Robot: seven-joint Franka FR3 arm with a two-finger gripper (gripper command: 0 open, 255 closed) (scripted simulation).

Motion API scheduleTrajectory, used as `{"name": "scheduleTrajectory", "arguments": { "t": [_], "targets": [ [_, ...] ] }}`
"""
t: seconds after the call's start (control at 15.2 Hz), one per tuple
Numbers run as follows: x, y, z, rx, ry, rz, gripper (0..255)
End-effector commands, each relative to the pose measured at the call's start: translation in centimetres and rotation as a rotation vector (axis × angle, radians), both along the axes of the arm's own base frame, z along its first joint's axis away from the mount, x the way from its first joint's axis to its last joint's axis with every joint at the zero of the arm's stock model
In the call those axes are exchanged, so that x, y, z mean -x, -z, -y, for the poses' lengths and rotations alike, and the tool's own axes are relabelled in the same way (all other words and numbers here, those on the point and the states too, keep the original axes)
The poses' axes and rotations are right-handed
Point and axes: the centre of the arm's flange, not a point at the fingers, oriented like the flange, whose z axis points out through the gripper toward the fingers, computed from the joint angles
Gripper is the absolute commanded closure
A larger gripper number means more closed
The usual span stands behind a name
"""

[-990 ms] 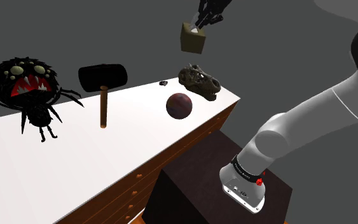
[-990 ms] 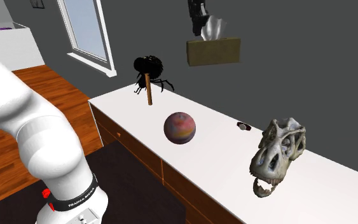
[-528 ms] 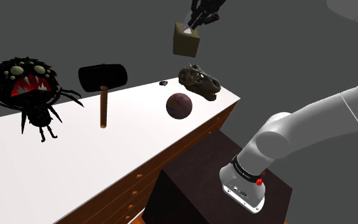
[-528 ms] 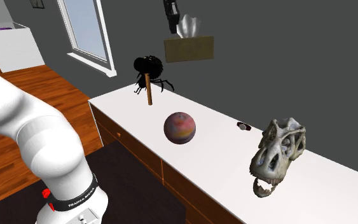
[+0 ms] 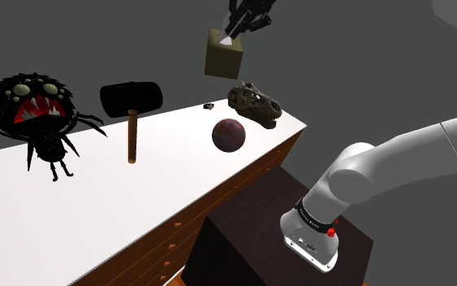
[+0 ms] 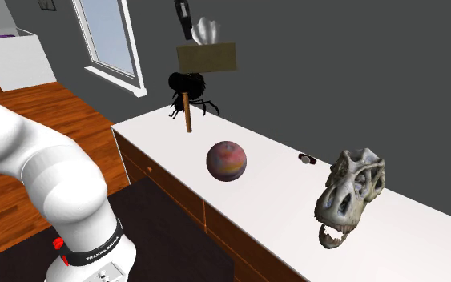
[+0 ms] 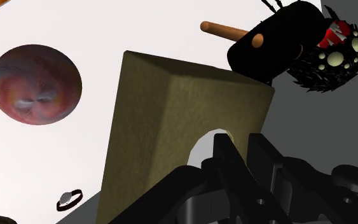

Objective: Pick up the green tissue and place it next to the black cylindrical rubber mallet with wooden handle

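The end effector pinches the white tissue of the olive tissue box, hanging above the counter.

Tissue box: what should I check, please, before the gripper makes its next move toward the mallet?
1. Gripper shut on tissue box: ok.
2. Tissue box lifted off the table: ok, it hangs higher than the ball and skull.
3. Mallet standing upright: ok.
4. Bare table beside mallet, on the ball side: ok.
5. Tissue box set down next to mallet: not ok, not yet done.
6. Grip firm enough: cannot tell; gripper holds at the top opening.
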Motion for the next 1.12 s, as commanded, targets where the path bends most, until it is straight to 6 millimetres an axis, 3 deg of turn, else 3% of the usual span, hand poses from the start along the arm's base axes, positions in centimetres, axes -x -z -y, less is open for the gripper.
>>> {"name": "scheduleTrajectory", "arguments": {
  "t": [0.0,0.26,1.06],
  "targets": [
    [1.0,0.1,-2.2,0.0,0.002,0.0,255],
    [2.9,0.0,-7.8,0.0,0.002,0.0,255],
    [2.9,6.4,-7.8,0.0,0.002,0.0,255]
  ]
}}
